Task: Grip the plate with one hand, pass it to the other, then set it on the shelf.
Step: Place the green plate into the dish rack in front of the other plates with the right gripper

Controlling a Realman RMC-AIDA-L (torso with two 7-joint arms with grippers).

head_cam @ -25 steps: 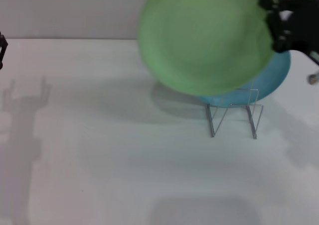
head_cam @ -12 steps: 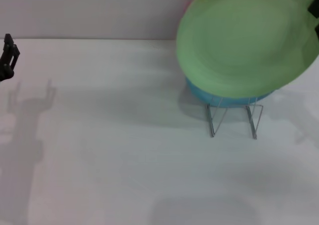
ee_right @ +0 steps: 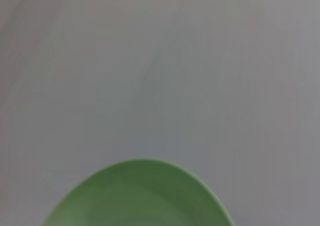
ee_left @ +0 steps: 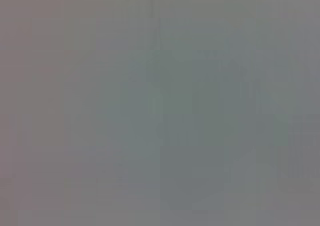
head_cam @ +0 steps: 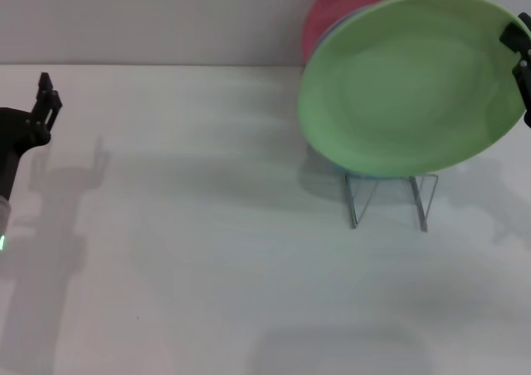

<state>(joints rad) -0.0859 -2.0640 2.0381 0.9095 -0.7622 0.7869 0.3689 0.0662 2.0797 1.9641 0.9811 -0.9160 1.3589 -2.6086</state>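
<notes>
The light green plate is held tilted in the air at the right of the head view, in front of and above the silver wire shelf. My right gripper is shut on the plate's right rim at the frame's edge. The plate's rim also shows in the right wrist view. My left gripper is open and empty at the far left, above the table and far from the plate. The left wrist view shows nothing distinct.
A red plate stands behind the green plate. A sliver of a turquoise plate shows under the green plate's lower edge, on the shelf. The white table stretches to the left and front.
The green plate has moved right with my right gripper and now hides most of the turquoise plate; the red plate shows behind it. My left gripper has come further into view from the left.
</notes>
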